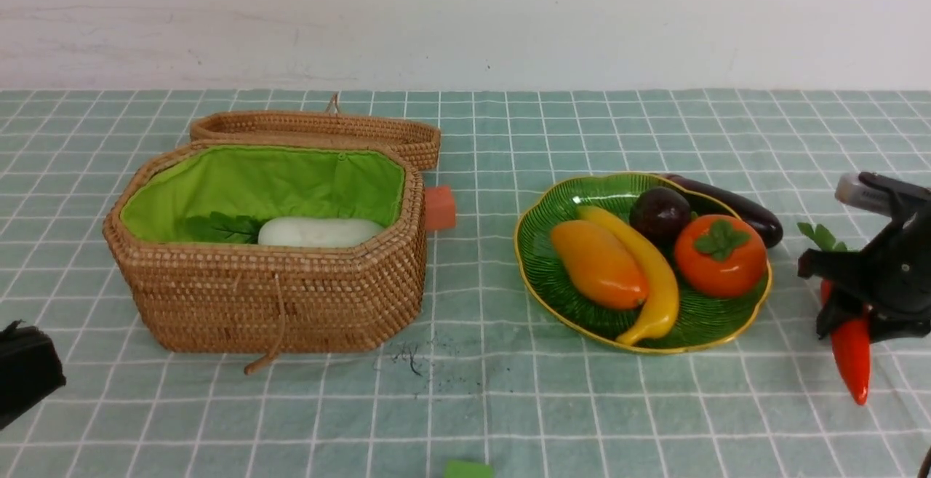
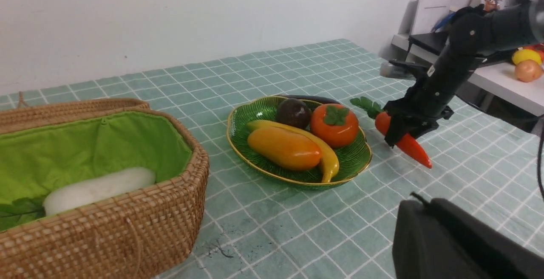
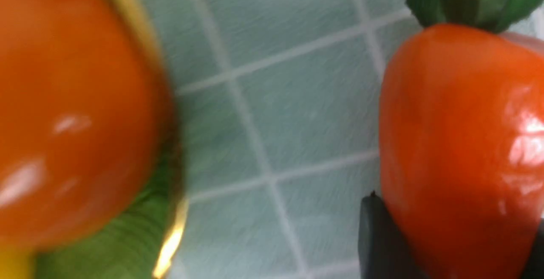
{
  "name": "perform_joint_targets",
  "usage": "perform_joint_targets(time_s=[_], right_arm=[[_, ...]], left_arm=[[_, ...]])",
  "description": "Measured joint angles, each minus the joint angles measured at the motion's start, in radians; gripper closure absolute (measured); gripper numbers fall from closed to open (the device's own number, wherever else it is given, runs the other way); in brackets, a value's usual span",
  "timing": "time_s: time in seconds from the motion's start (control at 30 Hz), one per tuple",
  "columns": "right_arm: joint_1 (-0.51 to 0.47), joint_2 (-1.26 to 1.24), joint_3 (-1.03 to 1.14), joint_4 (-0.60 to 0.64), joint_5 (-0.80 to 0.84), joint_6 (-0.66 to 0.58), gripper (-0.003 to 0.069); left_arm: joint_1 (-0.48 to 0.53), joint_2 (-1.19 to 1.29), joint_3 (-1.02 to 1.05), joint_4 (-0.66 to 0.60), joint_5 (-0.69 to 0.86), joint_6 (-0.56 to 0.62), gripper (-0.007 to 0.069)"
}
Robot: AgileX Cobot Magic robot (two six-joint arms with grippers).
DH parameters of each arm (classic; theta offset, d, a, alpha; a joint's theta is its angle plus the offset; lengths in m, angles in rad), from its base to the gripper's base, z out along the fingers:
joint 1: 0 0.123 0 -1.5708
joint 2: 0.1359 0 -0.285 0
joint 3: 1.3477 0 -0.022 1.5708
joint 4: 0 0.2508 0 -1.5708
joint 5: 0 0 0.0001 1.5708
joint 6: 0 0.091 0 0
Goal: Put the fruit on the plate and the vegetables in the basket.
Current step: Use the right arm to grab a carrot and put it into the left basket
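**Four fruits on the plate, one vegetable in the basket, carrot gripped**

A worktop (image 1: 473,398) covered by a pale green cloth with a white grid is seen. On its left side a tan woven wicker basket (image 1: 276,303), elongated and eight-sided, is placed with its hinged lid (image 1: 320,129) folded open behind it. The inside is lined with smooth bright green cloth (image 1: 276,180). One vegetable is found in it: a white oval radish (image 1: 320,232), laid on its side with dark green leaves (image 1: 218,227).

To the right, well apart from the basket, a shallow green ribbed glass plate (image 1: 534,245) with a wavy gold rim is set. Four glossy fruits are counted on it: an orange-yellow mango (image 1: 598,263), a curved yellow banana (image 1: 651,281) touching it, a small round dark purple mangosteen (image 1: 660,214) and a round orange persimmon (image 1: 720,256) with a green calyx.

One long dark purple eggplant (image 1: 734,205) is laid on the cloth just behind the plate's far rim.

One tapered orange carrot (image 1: 852,354) with a green top is found right of the plate, its tip low at the cloth. It is clamped between the black jaws of the right pincer (image 1: 847,314).

The left pincer (image 1: 25,372) is kept at the near left edge, jaws pressed together.

One small orange block (image 1: 440,207) is seen just behind the basket.
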Motion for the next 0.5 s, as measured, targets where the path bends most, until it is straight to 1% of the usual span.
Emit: perform_joint_targets(time_s=[0.03,0.13,0.17,0.2,0.23,0.27,0.3,0.33,0.37,0.4,0.43,0.47,0.5], right_arm=[[0.002,-0.007,-0.007,0.000,0.005,-0.001,0.0375],[0.050,-0.122,-0.119,0.002,0.109,-0.024,0.0375],[0.096,-0.150,-0.189,0.004,0.150,-0.054,0.0375],[0.104,-0.151,-0.211,0.006,0.150,-0.062,0.0375],[0.139,-0.155,-0.243,0.013,0.174,-0.088,0.0375],[0.230,-0.148,-0.342,0.033,0.201,-0.140,0.0375],[0.286,-0.135,-0.397,0.050,0.209,-0.175,0.0375],[0.297,-0.128,-0.408,0.059,0.211,-0.189,0.0375],[0.343,-0.112,-0.454,0.074,0.213,-0.219,0.0375],[0.432,-0.074,-0.549,0.102,0.213,-0.275,0.0375],[0.454,-0.062,-0.561,0.110,0.212,-0.283,0.0375],[0.533,0.000,-0.675,0.145,0.206,-0.367,0.0375],[0.577,0.039,-0.739,0.166,0.200,-0.410,0.0375]], left_arm=[[0.000,0.000,0.000,0.006,0.001,-0.008,0.0631],[0.000,0.000,0.000,0.058,0.019,-0.042,0.0631],[0.000,0.000,0.000,0.084,0.031,-0.057,0.0631],[0.000,0.000,0.000,0.089,0.036,-0.063,0.0631],[0.000,0.000,0.000,0.112,0.048,-0.078,0.0631],[0.000,0.000,0.000,0.149,0.080,-0.116,0.0631],[0.000,0.000,0.000,0.177,0.103,-0.145,0.0631],[0.000,0.000,0.000,0.189,0.108,-0.151,0.0631],[0.000,0.000,0.000,0.212,0.133,-0.178,0.0631],[0.000,0.000,0.000,0.259,0.166,-0.233,0.0631],[0.000,0.000,0.000,0.264,0.175,-0.247,0.0631],[0.000,0.000,0.000,0.314,0.207,-0.299,0.0631],[0.000,0.000,0.000,0.341,0.223,-0.329,0.0631]])
